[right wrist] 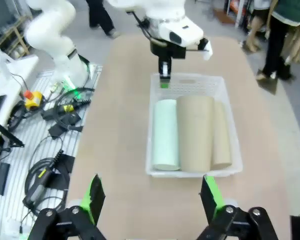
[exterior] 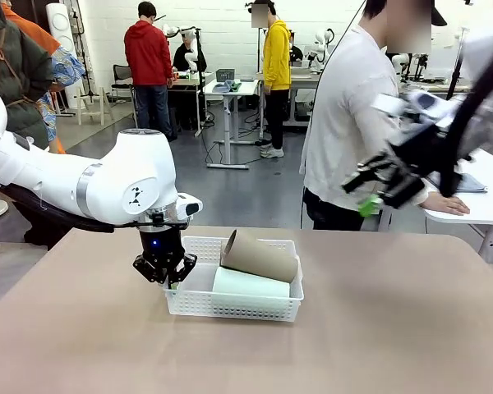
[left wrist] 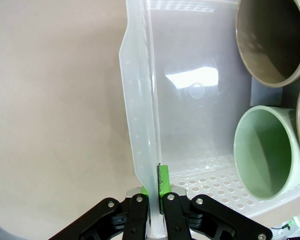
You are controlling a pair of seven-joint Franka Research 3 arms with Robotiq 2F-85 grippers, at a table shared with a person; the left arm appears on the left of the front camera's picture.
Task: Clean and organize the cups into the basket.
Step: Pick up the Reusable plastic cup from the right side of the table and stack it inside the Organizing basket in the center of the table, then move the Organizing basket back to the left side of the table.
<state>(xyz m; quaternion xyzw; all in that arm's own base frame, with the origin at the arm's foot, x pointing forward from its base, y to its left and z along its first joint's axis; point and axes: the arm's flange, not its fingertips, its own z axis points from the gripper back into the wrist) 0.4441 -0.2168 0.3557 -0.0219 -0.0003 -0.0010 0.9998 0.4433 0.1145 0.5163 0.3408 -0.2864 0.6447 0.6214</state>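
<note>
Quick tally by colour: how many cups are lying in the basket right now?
Tan cups: 2
Green cup: 1
Total: 3 cups, two lying side by side in the basket and a tan one on top of them.

A grey floor stretches to a white back wall, with white work tables and 3 people standing around them.
</note>
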